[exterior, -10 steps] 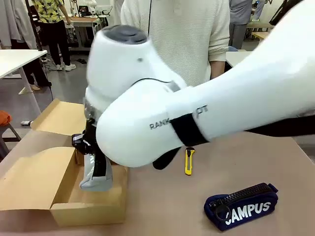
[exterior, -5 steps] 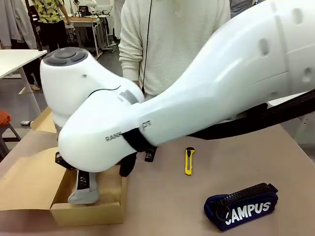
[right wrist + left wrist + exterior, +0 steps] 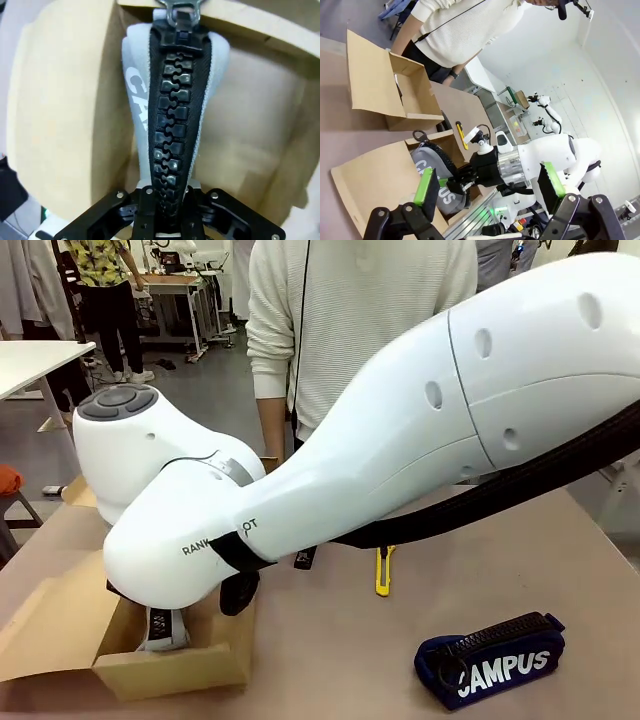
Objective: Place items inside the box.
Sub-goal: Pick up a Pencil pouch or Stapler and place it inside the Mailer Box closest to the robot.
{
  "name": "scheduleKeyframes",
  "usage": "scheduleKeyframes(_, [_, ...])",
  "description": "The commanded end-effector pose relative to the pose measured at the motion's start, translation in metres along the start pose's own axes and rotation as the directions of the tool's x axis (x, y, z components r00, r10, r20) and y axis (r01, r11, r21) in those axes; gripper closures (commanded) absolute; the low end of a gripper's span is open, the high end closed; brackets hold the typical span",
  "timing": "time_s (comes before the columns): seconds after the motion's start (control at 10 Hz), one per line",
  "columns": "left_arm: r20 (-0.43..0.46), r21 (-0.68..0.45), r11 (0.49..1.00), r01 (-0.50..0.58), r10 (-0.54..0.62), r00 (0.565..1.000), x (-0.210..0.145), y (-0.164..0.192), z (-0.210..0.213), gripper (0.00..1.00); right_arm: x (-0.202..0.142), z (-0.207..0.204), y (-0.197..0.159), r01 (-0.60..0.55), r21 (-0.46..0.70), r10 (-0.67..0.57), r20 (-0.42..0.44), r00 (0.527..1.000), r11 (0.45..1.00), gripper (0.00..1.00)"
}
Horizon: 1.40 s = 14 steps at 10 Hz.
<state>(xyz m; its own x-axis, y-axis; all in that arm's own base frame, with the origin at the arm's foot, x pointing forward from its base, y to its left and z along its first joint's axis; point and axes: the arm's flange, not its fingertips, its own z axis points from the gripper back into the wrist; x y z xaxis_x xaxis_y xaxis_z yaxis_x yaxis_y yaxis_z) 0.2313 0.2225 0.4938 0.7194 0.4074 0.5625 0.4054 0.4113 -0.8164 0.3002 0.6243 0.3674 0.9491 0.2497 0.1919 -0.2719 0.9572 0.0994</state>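
My right gripper is shut on the zipper edge of a grey pouch lettered in white, holding it down inside the open cardboard box at the table's front left. In the front view the right arm covers the gripper, and the grey pouch shows in the box under it. A navy "CAMPUS" pouch lies at the front right. A yellow utility knife lies mid-table beside a black item half hidden by the arm. My left gripper hangs open above the table, looking at the box.
A person in a white sweater stands at the far side of the table. The box's flap spreads to the left; the flap at the back belongs to a second box. The right arm spans most of the table's middle. Bare tabletop lies between the box and the navy pouch.
The right arm has swung left and down, sinking the grey pouch deeper into the box. The navy pouch and the knife have stayed put.
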Motion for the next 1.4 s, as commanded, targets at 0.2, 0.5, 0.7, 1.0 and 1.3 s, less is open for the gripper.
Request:
scheduleKeyframes(0.2, [0.014,-0.017,1.000,0.019,-0.019,1.000,0.001,-0.002,0.000,0.00,0.002,-0.012,-0.001,0.013,-0.016,-0.013,-0.032,0.999,1.000,0.94])
scheduleKeyframes(0.5, [0.014,-0.017,1.000,0.019,-0.019,1.000,0.001,-0.002,0.000,0.00,0.001,-0.013,-0.004,0.006,-0.034,-0.008,-0.055,0.998,0.999,0.94])
scheduleKeyframes(0.7, [0.014,-0.017,1.000,0.019,-0.019,1.000,0.001,-0.002,0.000,0.00,0.000,-0.012,-0.006,0.002,-0.020,-0.003,-0.056,0.998,1.000,0.39])
scheduleKeyframes(1.0, [0.014,-0.017,1.000,0.019,-0.019,1.000,0.001,-0.002,0.000,0.00,-0.001,-0.008,-0.010,0.012,-0.008,-0.013,-0.039,0.999,1.000,0.24])
scheduleKeyframes(1.3, [0.014,-0.017,1.000,0.019,-0.019,1.000,0.001,-0.002,0.000,0.00,-0.001,-0.009,-0.009,0.009,-0.001,-0.010,-0.042,0.999,1.000,0.00])
